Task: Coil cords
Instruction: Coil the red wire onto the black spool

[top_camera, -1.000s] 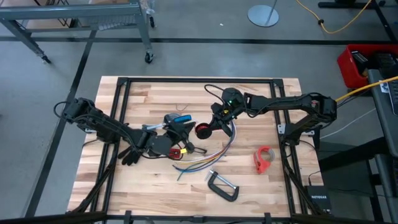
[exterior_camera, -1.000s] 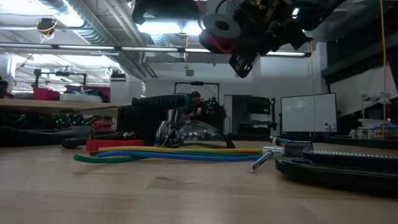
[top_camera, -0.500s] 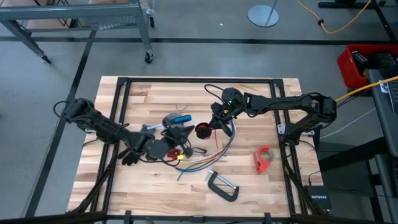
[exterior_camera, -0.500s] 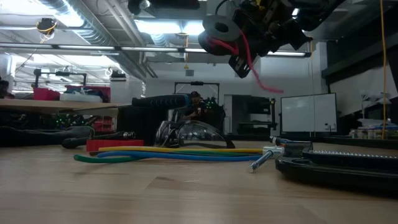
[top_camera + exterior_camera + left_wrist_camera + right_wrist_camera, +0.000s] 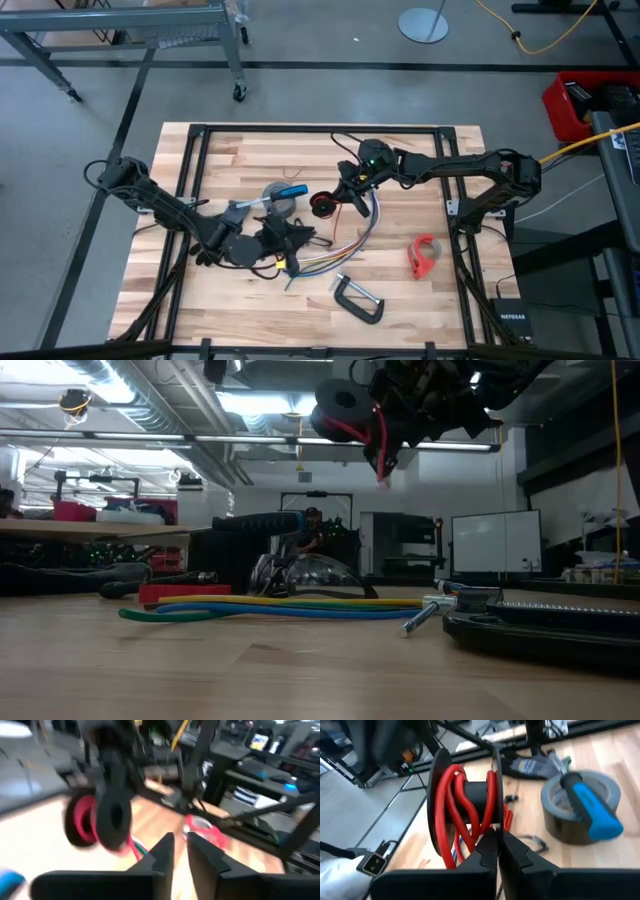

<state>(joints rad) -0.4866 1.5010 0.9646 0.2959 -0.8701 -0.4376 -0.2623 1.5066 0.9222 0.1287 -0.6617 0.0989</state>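
Right gripper (image 5: 342, 196) raised above table centre, fingers clenched on rim of black plastic spool wound with red cord (image 5: 462, 805); loose red end dangles below spool in low view; left gripper (image 5: 283, 237) high over wooden table (image 5: 420, 160), fingers (image 5: 162, 851) slightly parted, nothing seen between them; bundle of yellow, blue, green, purple strands (image 5: 345, 245) lies flat just beside left gripper; grey tape roll (image 5: 580, 807) with blue-handled tool (image 5: 592, 810) resting across it, near spool.

— My right gripper (image 5: 340, 197)?
— Raised mid-table, arm stretched inward, fingers pressed together.
— Left gripper (image 5: 292, 243)?
— Raised (arm angled inward), fingers (image 5: 162, 851) slightly parted.
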